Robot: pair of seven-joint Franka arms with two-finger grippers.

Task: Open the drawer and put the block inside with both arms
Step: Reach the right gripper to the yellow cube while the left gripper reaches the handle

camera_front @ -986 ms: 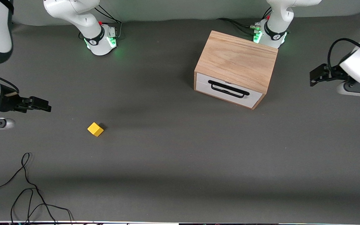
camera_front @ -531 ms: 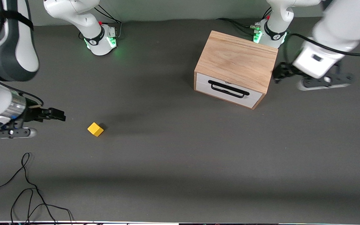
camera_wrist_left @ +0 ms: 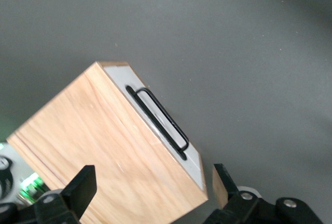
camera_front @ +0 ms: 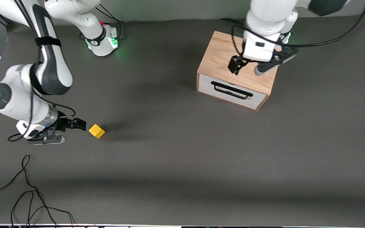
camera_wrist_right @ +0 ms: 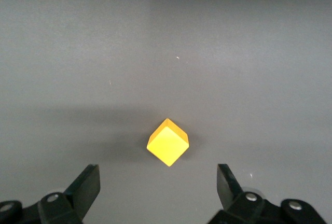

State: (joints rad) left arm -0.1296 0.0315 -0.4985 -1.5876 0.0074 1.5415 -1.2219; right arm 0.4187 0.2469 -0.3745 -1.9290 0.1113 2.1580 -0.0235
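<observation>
The block (camera_front: pixel 96 130), a small yellow cube, lies on the grey mat toward the right arm's end of the table. My right gripper (camera_front: pixel 78 124) is still well above the mat near it, open, with nothing between its fingers. In the right wrist view the block (camera_wrist_right: pixel 167 142) lies just ahead of the right gripper (camera_wrist_right: pixel 157 183). The oak box (camera_front: pixel 233 57) stands near the left arm's base. Its drawer (camera_front: pixel 208 86) is shut, and the black handle (camera_front: pixel 231 90) faces the front camera. My left gripper (camera_front: pixel 235 66) hangs open over the box top. In the left wrist view the left gripper (camera_wrist_left: pixel 154 185) is over the wooden top, near the drawer front (camera_wrist_left: pixel 194 162).
Loose black cables (camera_front: pixel 27 190) lie on the mat at the front corner toward the right arm's end. The right arm's green-lit base (camera_front: pixel 103 41) stands at the back edge. Bare grey mat (camera_front: pixel 182 152) stretches between the block and the box.
The right gripper has come down toward the block but is still well above the mat. The left arm has swung from the table's end to over the box top. Block and box have not moved.
</observation>
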